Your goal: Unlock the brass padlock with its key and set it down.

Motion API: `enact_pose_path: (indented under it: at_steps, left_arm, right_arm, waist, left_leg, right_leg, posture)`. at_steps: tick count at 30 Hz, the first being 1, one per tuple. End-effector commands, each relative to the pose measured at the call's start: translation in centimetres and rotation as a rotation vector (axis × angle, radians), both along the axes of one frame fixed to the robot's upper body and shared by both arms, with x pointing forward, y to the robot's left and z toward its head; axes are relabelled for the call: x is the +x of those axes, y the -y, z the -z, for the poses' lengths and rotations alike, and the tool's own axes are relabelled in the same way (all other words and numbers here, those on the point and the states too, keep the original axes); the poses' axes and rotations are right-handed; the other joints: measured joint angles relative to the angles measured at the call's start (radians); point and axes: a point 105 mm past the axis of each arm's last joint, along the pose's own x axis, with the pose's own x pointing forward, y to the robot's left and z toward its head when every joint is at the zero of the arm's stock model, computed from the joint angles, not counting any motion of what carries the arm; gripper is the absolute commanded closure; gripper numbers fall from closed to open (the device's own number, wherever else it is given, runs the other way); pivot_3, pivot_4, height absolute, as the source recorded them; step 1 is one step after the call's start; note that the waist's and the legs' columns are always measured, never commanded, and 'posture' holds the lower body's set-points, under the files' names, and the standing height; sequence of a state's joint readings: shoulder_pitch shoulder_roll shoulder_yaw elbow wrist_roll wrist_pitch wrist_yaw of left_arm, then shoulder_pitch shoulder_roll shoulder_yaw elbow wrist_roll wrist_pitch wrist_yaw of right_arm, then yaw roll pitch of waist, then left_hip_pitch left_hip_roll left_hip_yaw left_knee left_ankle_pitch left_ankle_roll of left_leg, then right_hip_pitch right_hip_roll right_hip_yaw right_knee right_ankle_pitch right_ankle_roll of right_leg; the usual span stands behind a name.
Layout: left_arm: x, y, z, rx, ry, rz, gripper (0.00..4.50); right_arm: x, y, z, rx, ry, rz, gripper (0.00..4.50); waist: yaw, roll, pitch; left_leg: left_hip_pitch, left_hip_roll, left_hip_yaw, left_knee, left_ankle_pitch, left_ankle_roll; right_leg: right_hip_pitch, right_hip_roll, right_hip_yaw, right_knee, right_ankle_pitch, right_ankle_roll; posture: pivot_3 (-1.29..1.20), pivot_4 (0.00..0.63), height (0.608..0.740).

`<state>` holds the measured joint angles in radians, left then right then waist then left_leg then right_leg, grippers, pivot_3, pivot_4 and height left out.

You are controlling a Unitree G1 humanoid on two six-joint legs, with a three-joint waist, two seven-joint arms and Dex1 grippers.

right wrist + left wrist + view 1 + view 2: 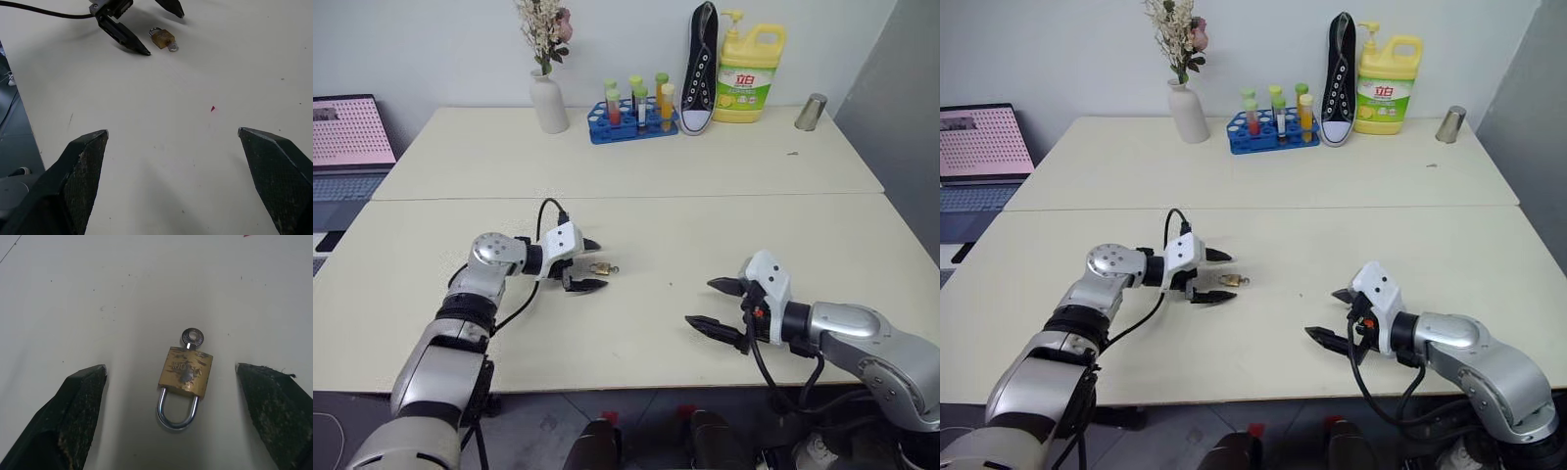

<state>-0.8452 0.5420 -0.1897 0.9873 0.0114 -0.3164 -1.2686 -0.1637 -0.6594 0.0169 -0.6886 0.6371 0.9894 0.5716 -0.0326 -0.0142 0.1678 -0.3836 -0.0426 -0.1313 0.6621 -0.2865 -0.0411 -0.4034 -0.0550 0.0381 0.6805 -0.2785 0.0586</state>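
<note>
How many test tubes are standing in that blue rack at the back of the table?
6 show in the blue rack: red-filled, white-filled, orange-filled, and three green-capped behind. Some could be hidden.

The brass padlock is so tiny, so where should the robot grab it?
Probably by the brass padlock's two flat side edges, coming from the shackle end, where the open left gripper already straddles it. It lies flat, and that keeps its key, sticking out opposite, free for turning.
</note>
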Motion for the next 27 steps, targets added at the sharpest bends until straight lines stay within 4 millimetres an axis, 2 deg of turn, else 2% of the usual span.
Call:
enact_pose_path:
  at_steps: [1, 7, 8, 11, 16, 19, 22, 26, 27]
  left_arm:
    - [-0.1, 0.2, 1.0, 0.046, -0.044, 0.019, 0.00]
    - [-0.5, 0.2, 1.9, 0.104, -0.079, 0.054, 0.00]
    - [-0.7, 0.1, 2.2, 0.127, -0.087, 0.071, 0.19]
    - [-1.3, -0.2, 2.9, 0.182, -0.109, 0.108, 0.85]
    - [-1.6, -0.8, 3.6, 0.251, -0.130, 0.125, 2.55]
    - [-1.7, -1.0, 3.9, 0.284, -0.114, 0.128, 3.47]
    - [-1.9, -0.6, 3.5, 0.236, -0.086, 0.146, 3.54]
    - [-3.3, 0.6, 1.6, 0.131, 0.067, 0.260, 3.54]
    - [-3.7, 1.1, 0.6, 0.078, 0.140, 0.265, 3.54]
  right_arm:
    - [-0.5, -0.2, -1.1, 0.020, 0.035, -0.011, 0.05]
    - [-0.8, -0.4, -1.3, 0.030, 0.033, -0.014, 0.05]
    - [-0.8, -0.4, -1.4, 0.033, 0.034, -0.015, 0.01]
    - [-0.8, -0.4, -1.5, 0.041, 0.034, -0.015, 0.00]
    - [-0.8, -0.4, -1.7, 0.049, 0.037, -0.016, 0.00]
    - [-0.8, -0.5, -1.8, 0.055, 0.044, -0.021, 0.00]
    - [-0.8, -0.6, -1.9, 0.064, 0.057, -0.028, 0.00]
    - [-0.8, -0.9, -2.7, 0.086, 0.132, -0.037, 0.00]
    - [-0.8, -0.7, -2.7, 0.089, 0.140, -0.033, 0.00]
  waist:
    - [0.000, 0.000, 0.000]
    - [0.000, -0.001, -0.001]
    - [0.000, -0.001, -0.001]
    - [0.000, -0.001, -0.002]
    - [0.000, -0.001, -0.006]
    - [0.000, -0.001, -0.006]
    - [0.000, 0.000, -0.006]
    - [-0.006, 0.000, -0.007]
    - [-0.006, 0.000, -0.007]
  left_leg:
    - [0.000, 0.000, 0.000, 0.000, 0.000, 0.000]
    - [0.001, 0.000, -0.001, 0.000, 0.000, 0.000]
    - [0.001, 0.000, -0.001, 0.000, 0.000, 0.000]
    - [0.001, 0.000, -0.001, 0.000, 0.000, 0.000]
    - [0.005, 0.000, -0.001, 0.000, 0.000, 0.000]
    - [0.016, 0.000, 0.000, -0.002, 0.000, 0.001]
    - [0.020, 0.001, 0.000, -0.002, -0.001, 0.001]
    - [0.019, 0.002, -0.001, -0.003, -0.001, 0.001]
    - [0.018, 0.002, -0.001, -0.003, -0.001, 0.001]
  right_leg:
    - [0.000, 0.000, 0.000, 0.000, 0.000, 0.000]
    - [0.001, 0.000, 0.000, 0.000, 0.000, 0.000]
    - [0.001, 0.000, 0.000, 0.000, 0.000, 0.000]
    - [0.001, 0.000, 0.000, 0.000, 0.000, 0.000]
    - [0.005, 0.000, 0.000, 0.000, 0.000, 0.000]
    - [0.017, 0.000, -0.001, -0.002, -0.001, 0.001]
    - [0.021, 0.001, -0.001, -0.002, -0.003, 0.004]
    - [0.018, 0.001, 0.000, -0.001, -0.001, 0.002]
    - [0.018, 0.001, 0.001, -0.002, -0.001, 0.002]
  posture:
    - [0.00, 0.150, 0.740]
    - [0.00, 0.150, 0.740]
    - [0.00, 0.150, 0.740]
    - [0.00, 0.150, 0.740]
    - [0.00, 0.150, 0.740]
    - [0.00, 0.150, 0.740]
    - [0.00, 0.150, 0.740]
    - [0.00, 0.150, 0.740]
    - [0.00, 0.150, 0.740]
